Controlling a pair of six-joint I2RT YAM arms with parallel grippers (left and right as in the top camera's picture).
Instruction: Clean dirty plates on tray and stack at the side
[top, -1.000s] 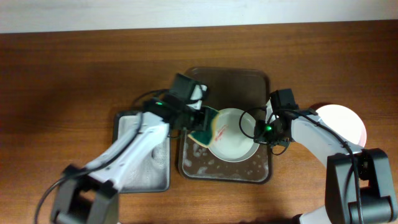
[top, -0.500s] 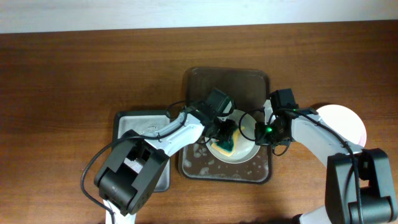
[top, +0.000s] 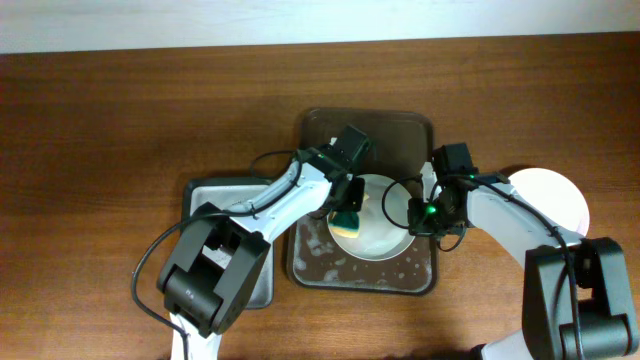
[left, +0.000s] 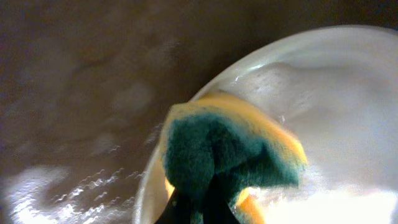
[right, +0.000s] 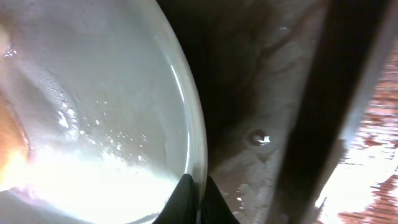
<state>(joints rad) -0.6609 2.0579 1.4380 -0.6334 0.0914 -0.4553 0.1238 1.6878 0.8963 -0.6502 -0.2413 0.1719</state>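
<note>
A white plate (top: 378, 218) is held tilted over the wet dark brown tray (top: 366, 130). My right gripper (top: 418, 212) is shut on the plate's right rim (right: 189, 118). My left gripper (top: 347, 207) is shut on a green and yellow sponge (top: 346, 218), pressed on the plate's left edge; in the left wrist view the sponge (left: 227, 146) lies on the soapy plate (left: 348, 112). No red smear shows on the plate. Another white plate (top: 552, 196) lies on the table to the right of the tray.
A smaller grey metal tray (top: 215, 195) with soapy water sits left of the brown tray. Foam and water lie on the brown tray's floor (top: 340, 268). My two arms meet over the brown tray.
My left gripper with the sponge swept from the plate's left rim to its middle, then back to the left edge. The right gripper and the plate have stayed still.
</note>
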